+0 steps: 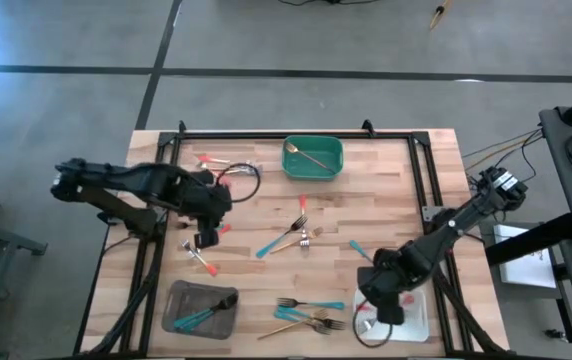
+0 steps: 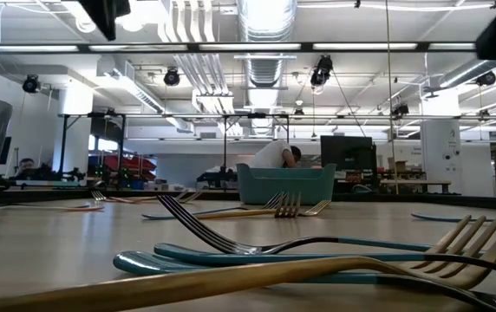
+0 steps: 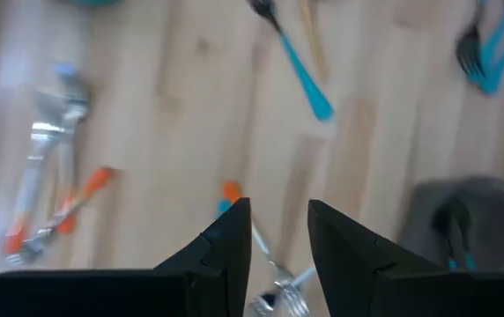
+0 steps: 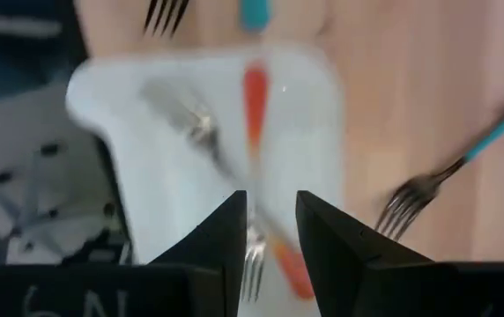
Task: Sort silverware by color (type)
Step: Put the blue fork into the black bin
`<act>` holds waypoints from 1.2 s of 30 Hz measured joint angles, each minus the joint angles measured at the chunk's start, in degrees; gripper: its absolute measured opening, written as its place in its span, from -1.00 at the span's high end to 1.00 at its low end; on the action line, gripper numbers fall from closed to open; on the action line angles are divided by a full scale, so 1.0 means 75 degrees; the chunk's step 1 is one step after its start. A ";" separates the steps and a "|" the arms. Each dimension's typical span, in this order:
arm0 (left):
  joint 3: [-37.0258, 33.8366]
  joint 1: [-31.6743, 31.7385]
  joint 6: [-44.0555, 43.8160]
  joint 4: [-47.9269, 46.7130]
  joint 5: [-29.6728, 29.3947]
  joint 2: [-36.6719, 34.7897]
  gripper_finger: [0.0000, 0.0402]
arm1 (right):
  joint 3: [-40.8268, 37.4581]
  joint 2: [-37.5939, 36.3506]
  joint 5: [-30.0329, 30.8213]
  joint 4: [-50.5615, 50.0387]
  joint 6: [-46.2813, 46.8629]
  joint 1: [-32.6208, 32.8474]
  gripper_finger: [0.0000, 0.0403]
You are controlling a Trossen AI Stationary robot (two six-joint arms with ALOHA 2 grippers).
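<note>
The right gripper (image 1: 388,308) hangs over the white tray (image 1: 416,325) at about 5 o'clock on the tabletop (image 1: 386,200). In the right wrist view its fingers (image 4: 226,238) stand parted with nothing between them, released above the tray (image 4: 129,97), where two red-orange-handled pieces (image 4: 254,97) lie crossed on the white floor. A teal-handled fork (image 4: 463,167) lies on the wood just beside that tray.

The left gripper (image 1: 206,240) hovers at about 9 o'clock, over a red-orange-handled fork (image 1: 202,262) lying on the tabletop. From its wrist camera the fingers (image 3: 226,246) are apart with a narrow gap, and the fork's metal head (image 3: 278,295) shows below them; whether they touch it I cannot tell.

The rest of the silverware is scattered. A gold piece (image 1: 311,155) lies in the green tray (image 1: 291,165) at 12 o'clock. Teal-handled pieces (image 1: 201,318) sit in the grey tray (image 1: 181,295) at 7 o'clock. Near the centre a teal-handled fork (image 1: 278,242), a red-orange-handled one (image 1: 303,208) and a gold fork (image 1: 301,242) lie close together. At 6 o'clock three teal-handled forks (image 1: 311,303) and a gold fork (image 1: 301,322) lie together. Another red-orange-handled piece (image 1: 211,159) lies at 11 o'clock beside a black cable loop (image 1: 241,180).

In the low view, a gold fork (image 2: 231,282) and teal handles (image 2: 231,258) fill the foreground, with the green tray (image 2: 284,184) well beyond.
</note>
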 joint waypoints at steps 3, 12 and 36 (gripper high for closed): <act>-0.0643 -0.0054 0.0352 0.0606 0.0694 -0.0200 0.51 | 0.0045 0.0000 0.0250 0.0014 -0.0186 -0.0417 0.54; -0.1878 -0.0093 0.1559 0.2596 0.1463 -0.0850 0.51 | 0.0223 0.0003 0.0282 -0.0041 -0.0600 -0.2215 0.54; -0.2733 0.0031 0.2597 0.2323 -0.0576 -0.1802 0.51 | -0.1920 0.0012 -0.0415 -0.0267 -0.0246 -0.3504 0.54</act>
